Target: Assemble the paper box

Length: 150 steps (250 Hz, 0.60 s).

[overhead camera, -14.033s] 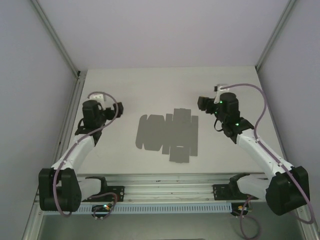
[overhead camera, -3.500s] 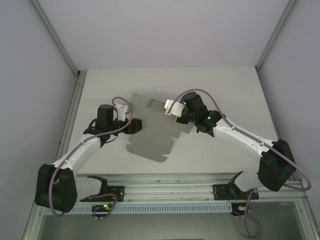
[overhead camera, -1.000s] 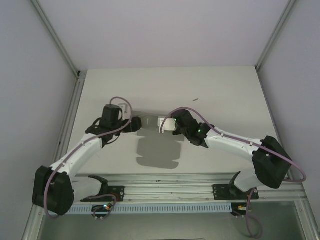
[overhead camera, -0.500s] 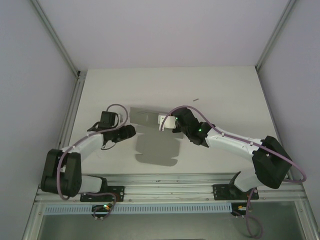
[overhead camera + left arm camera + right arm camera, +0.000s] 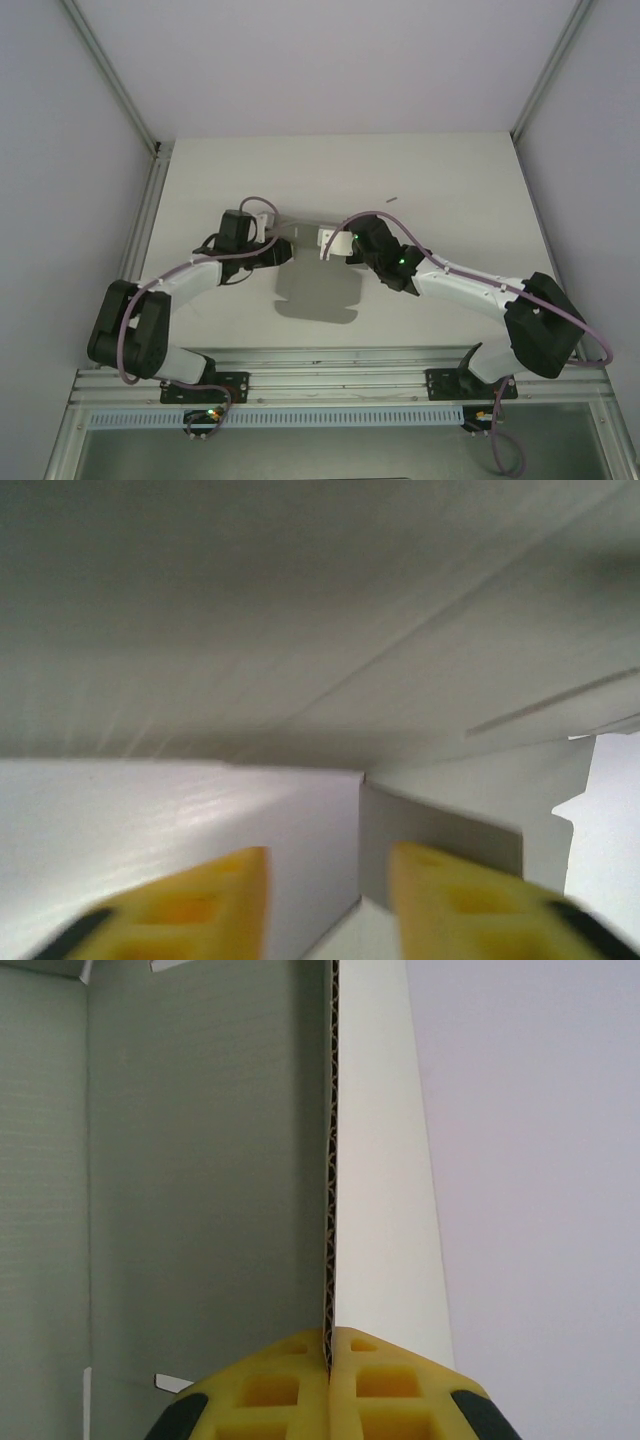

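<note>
Left end effector (image 5: 328,880), spread and empty, back at paper box (image 5: 200,1160) pinched upright by right end effector (image 5: 330,1342); folding next.

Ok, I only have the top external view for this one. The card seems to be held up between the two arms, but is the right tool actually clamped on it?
Observer: Yes. In the right wrist view the right tool is shut on the paper box. The card's corrugated edge is pinched between its yellow fingers.
Operator: And the left tool?
Observer: The left tool is open. Its fingers stand apart on either side of a folded corner of the card, and the gap is wider than the card.
Operator: Is the card the same colour on both faces?
Observer: Yes. Both faces are grey.
</note>
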### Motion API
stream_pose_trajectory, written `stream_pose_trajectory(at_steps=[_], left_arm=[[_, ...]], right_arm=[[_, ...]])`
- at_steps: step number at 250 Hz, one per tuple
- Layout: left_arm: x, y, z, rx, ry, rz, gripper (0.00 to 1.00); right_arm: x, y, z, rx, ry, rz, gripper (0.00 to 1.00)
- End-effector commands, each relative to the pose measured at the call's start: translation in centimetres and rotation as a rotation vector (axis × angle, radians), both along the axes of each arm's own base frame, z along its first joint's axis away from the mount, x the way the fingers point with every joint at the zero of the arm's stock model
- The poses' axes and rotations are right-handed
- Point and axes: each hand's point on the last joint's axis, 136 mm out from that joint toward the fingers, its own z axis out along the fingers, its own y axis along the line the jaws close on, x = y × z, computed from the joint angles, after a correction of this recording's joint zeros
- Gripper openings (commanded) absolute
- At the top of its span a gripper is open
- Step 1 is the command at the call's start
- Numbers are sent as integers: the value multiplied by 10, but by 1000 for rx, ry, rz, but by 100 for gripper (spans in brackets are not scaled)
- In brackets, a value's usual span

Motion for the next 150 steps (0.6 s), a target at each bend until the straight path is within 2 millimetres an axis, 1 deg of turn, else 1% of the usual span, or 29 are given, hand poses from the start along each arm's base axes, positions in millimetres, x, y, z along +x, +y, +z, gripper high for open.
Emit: stream_pose_trajectory(at_steps=[1, 24, 26, 28, 54, 78, 82, 90, 100, 122, 144, 150], left_arm=[[13, -11, 0, -5, -38, -26, 17], [19, -15, -6, 1, -26, -32, 15], [16, -22, -6, -1, -25, -52, 15], [15, -24, -7, -1, -25, -57, 15], [17, -33, -13, 11, -23, -68, 12], [21, -37, -21, 18, -12, -45, 12], [21, -38, -21, 18, -8, -40, 12], [22, -40, -23, 18, -4, -32, 15], [22, -42, -24, 19, -2, -26, 15], [22, -38, -22, 22, -11, 14, 17], [20, -22, -17, 110, -41, 89, 23], [18, -18, -15, 139, -55, 104, 24]], right_arm=[[-6, 12, 6, 50, -26, 52, 0], [-4, 11, -4, 46, -16, 39, 0], [-4, 11, -5, 46, -15, 38, 0], [-4, 11, -6, 47, -14, 37, 0], [-3, 14, -17, 49, -18, 34, 0], [1, 15, -23, 40, -36, 17, 0], [3, 15, -22, 44, -46, 11, 0], [4, 14, -24, 37, -49, 1, 0], [6, 13, -26, 29, -47, -10, 0], [10, 10, -23, 36, -45, -33, 0], [18, 3, -13, 58, -78, -85, 0], [19, 2, -13, 58, -78, -90, 0]])
